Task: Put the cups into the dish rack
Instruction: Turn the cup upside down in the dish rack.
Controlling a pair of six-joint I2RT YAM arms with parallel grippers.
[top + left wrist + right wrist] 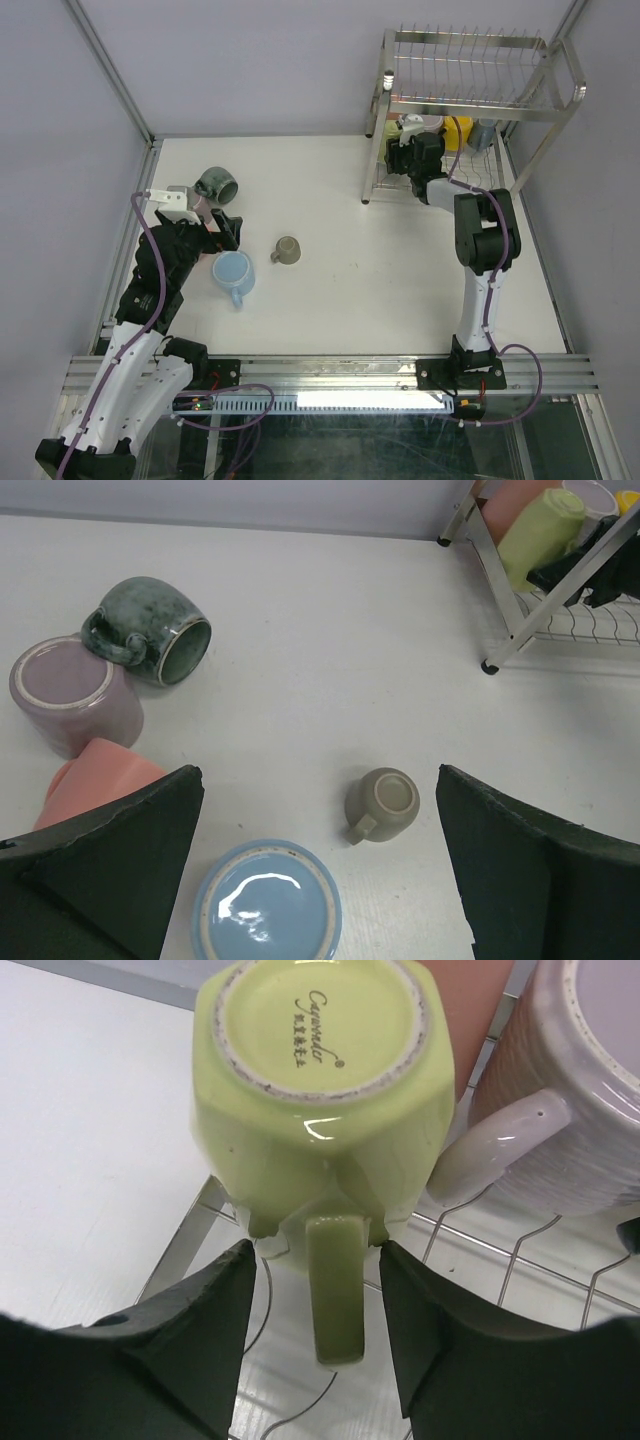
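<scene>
Yellow-green cup bears cursive brand underneath, handle inside parted right claw; left claw open.

White links, black joints, purple cables; left gripper, right gripper black.

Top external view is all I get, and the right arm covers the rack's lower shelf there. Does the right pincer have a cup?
Observer: No grip. The right pincer stands open astride the handle of a yellow-green mug, with a gap on both sides.
Operator: Is that mug in the rack?
Observer: Yes, it sits on the lower wires of the rack, with its base toward the wrist camera.
Operator: Anything crowding it?
Observer: A pale ribbed mug sits close on one side, with its handle pointing toward the green one.
</scene>
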